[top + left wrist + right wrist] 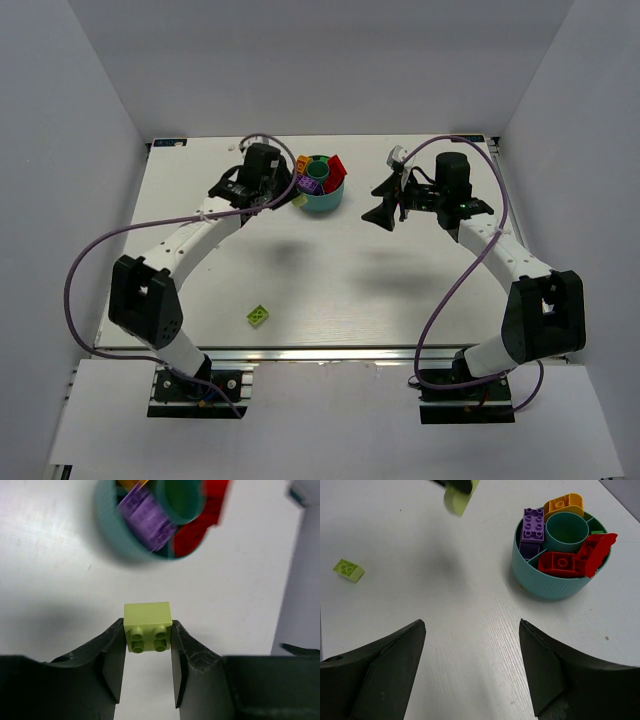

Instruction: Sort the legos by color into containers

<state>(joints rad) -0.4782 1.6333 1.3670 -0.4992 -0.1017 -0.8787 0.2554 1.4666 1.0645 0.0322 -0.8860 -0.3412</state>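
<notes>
Lime brick (148, 625), four round studs

We stretch our 2 arms far forward, elbows bent. Our left pincer (147, 632) is clamped on a lime brick (148, 616); our right pincer (471, 630) hovers, jaws spread wide.

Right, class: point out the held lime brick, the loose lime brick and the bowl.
held lime brick (148, 632): left wrist view, studded face.
loose lime brick (258, 316): top external view, top face.
bowl (555, 587): right wrist view, outer wall.
</notes>
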